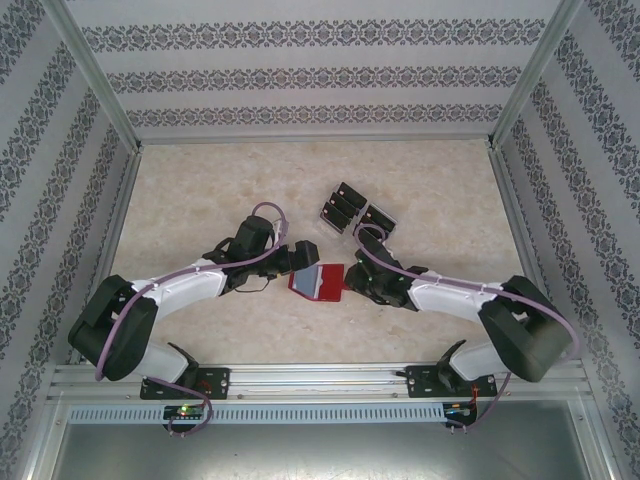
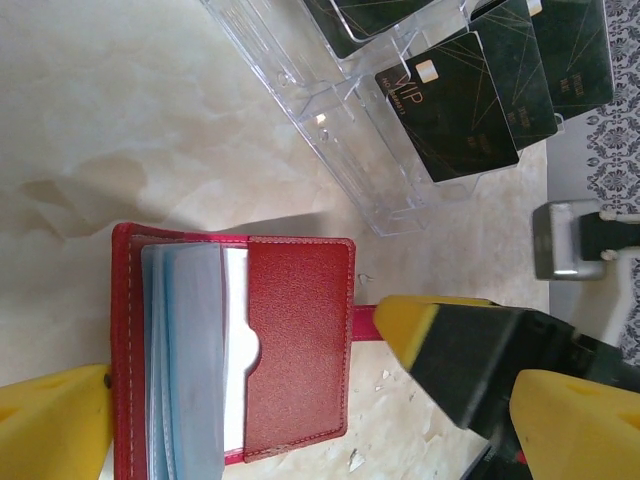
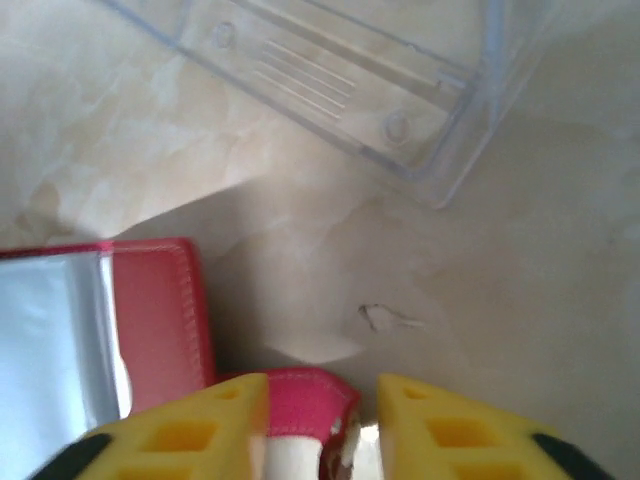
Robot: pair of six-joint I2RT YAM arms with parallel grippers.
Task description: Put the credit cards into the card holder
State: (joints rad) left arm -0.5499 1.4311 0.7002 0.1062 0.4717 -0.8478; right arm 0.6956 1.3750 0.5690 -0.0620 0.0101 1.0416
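Observation:
The red card holder point(image 1: 318, 282) lies open on the table between my two grippers, its grey-blue clear pockets point(image 2: 185, 360) facing up. My left gripper point(image 2: 315, 390) is open wide and straddles the card holder, one finger past each side. My right gripper point(image 3: 322, 398) is at the holder's right edge, its jaws parted around the small red closing tab point(image 3: 300, 400); a gap shows between the tab and the right finger. Several black credit cards point(image 2: 460, 110) stand in the clear plastic rack point(image 2: 340, 140) just behind.
The clear rack point(image 1: 355, 212) sits close behind my right gripper point(image 1: 352, 278), and its corner point(image 3: 440, 150) is near the tab. Patterned walls and metal posts point(image 1: 95, 75) enclose the marble tabletop point(image 1: 200, 190), which has free room at the left and back.

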